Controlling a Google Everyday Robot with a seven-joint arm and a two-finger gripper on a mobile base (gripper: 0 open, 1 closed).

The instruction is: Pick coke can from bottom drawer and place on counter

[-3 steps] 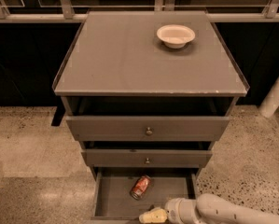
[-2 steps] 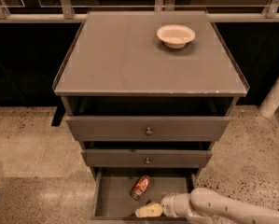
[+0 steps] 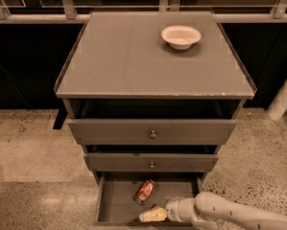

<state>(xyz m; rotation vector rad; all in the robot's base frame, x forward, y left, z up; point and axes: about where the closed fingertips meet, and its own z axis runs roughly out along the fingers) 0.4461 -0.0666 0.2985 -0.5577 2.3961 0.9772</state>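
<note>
The coke can [image 3: 145, 191] lies on its side on the floor of the open bottom drawer [image 3: 115, 206], near the drawer's middle back. My gripper [image 3: 148, 215] reaches in from the lower right on a white arm, low over the drawer's front part, just below and in front of the can and apart from it. The counter [image 3: 133, 61] is the grey cabinet top above, with a white bowl [image 3: 181, 36] near its back, a little right of centre.
Two upper grey drawers with small knobs [image 3: 153, 135] stand partly pulled out above the bottom drawer. Speckled floor lies on both sides of the cabinet. A white post [image 3: 283, 102] stands at the right. Dark railing and windows run behind.
My gripper and arm have moved left and slightly down, further into the bottom drawer and closer to the can. The can has not moved.
</note>
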